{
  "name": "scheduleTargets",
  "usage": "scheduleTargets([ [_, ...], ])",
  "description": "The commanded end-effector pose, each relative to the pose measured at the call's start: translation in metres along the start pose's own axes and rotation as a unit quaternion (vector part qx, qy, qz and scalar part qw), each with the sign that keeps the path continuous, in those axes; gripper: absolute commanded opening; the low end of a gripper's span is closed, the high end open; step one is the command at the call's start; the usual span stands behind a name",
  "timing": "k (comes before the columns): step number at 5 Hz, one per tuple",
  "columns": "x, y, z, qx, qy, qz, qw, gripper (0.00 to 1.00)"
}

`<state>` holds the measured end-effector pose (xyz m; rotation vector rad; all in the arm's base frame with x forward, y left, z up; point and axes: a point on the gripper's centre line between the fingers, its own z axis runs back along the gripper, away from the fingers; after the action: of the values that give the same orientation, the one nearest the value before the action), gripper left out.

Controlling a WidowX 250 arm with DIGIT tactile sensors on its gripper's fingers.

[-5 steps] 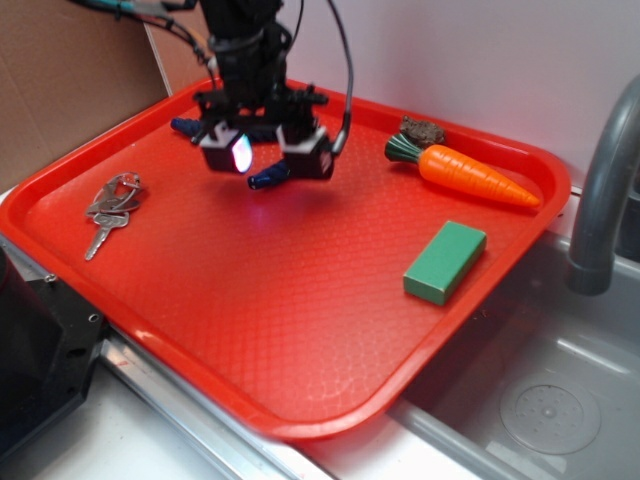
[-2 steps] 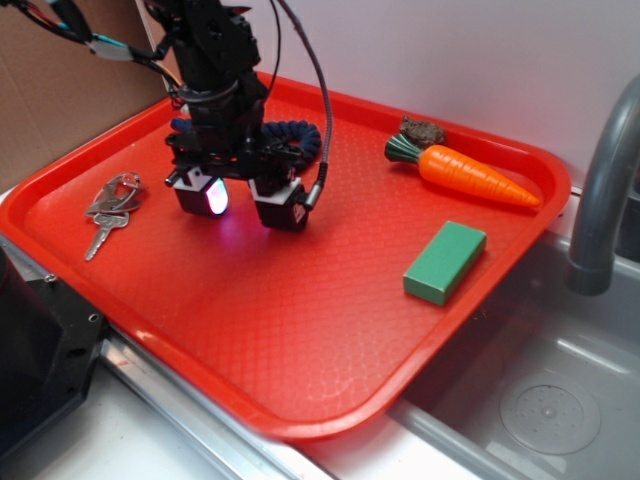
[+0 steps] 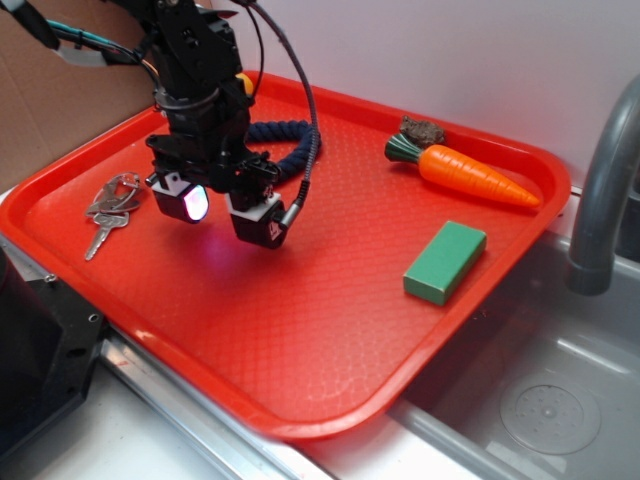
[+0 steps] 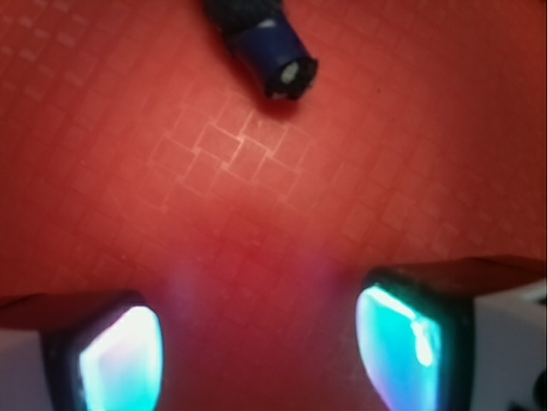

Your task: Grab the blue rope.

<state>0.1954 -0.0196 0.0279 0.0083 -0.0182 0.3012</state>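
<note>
The blue rope (image 3: pixel 288 140) lies curved on the back left of the red tray (image 3: pixel 300 320), partly hidden behind the arm. Its capped end (image 4: pixel 274 58) shows at the top of the wrist view, lying on the tray. My gripper (image 3: pixel 222 213) hangs low over the tray just in front of the rope, open, with only bare red tray between its glowing pads (image 4: pixel 398 342). Nothing is held.
A bunch of keys (image 3: pixel 110 208) lies at the tray's left. An orange toy carrot (image 3: pixel 470 176) and a small brown lump (image 3: pixel 423 130) sit at the back right, a green block (image 3: pixel 445 260) at the right. A sink with a grey faucet (image 3: pixel 600 190) is right of the tray.
The gripper has moved forward and left, away from the rope, and lower toward the tray. More of the rope's curve shows behind the arm. Its jaws stay open.
</note>
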Motion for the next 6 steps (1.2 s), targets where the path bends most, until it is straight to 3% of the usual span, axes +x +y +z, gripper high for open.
scheduleTargets([
  [1,0.004,0.003,0.006,-0.005,-0.015,-0.001,1.000,1.00],
  [2,0.004,0.003,0.006,-0.005,-0.015,-0.001,1.000,1.00],
  [4,0.050,0.013,0.002,-0.021,-0.052,0.018,0.998,1.00],
  [6,0.079,-0.002,-0.015,-0.029,-0.061,-0.013,0.998,1.00],
])
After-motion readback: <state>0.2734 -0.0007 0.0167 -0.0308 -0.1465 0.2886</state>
